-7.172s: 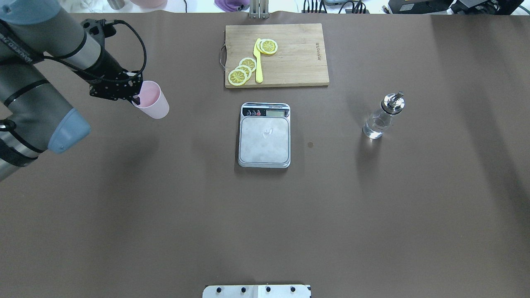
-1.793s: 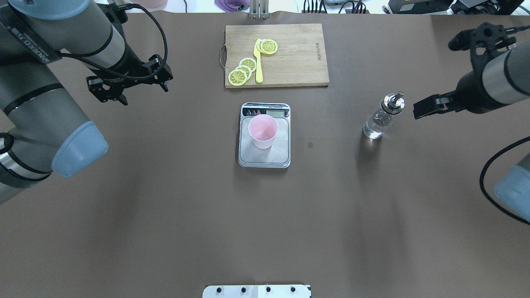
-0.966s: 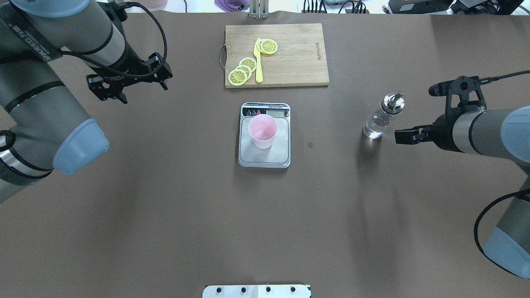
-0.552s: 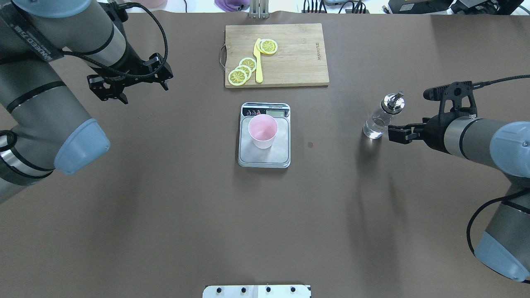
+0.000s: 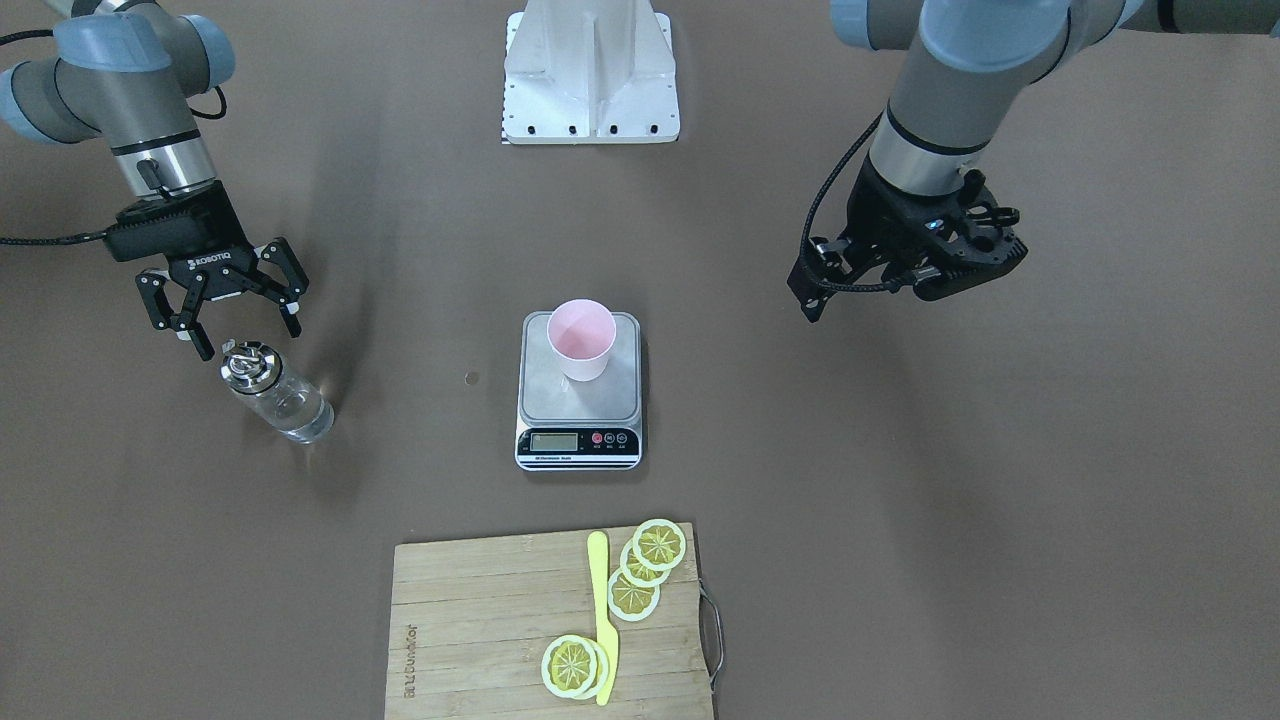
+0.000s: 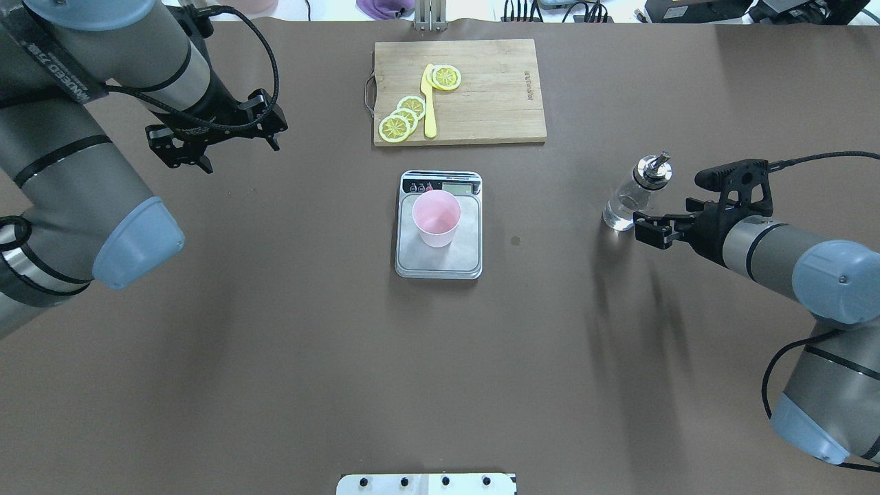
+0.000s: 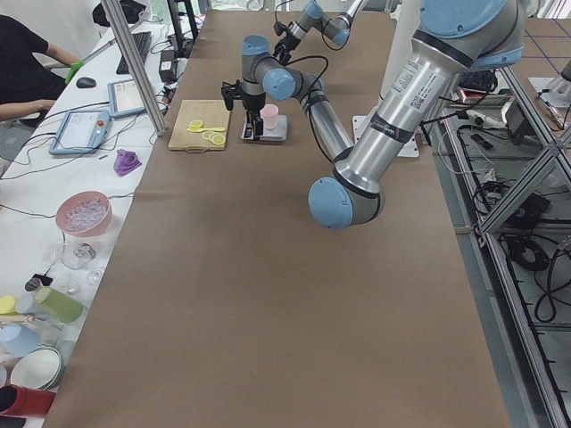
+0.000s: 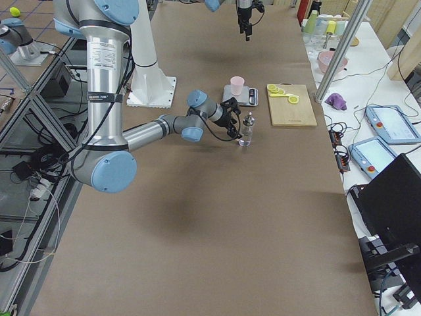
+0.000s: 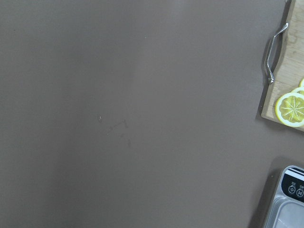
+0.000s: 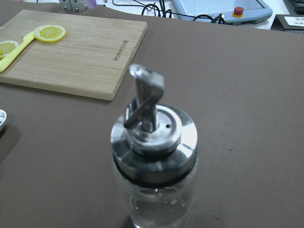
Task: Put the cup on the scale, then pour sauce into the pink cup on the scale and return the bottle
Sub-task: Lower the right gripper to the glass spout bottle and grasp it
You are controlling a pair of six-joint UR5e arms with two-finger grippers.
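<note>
At the left of the front view, the bottle (image 5: 280, 400) stands upright on the surface (image 5: 900, 500) just below the right claw (image 5: 250, 336), which is spread apart, aimed at it, not yet touching.

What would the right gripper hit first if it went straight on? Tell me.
The bottle: the open right gripper points at it, and its wrist view shows it dead ahead. Probably not touching yet.

A: Left arm?
B: Enters the overhead view at nine o'clock; left gripper (image 6: 240, 157) at ten o'clock, jaws spread, apparently held off the surface.
A: Right arm?
B: Forearm low, extended from four o'clock; right gripper (image 5: 248, 335) at three o'clock, jaws wide apart.
</note>
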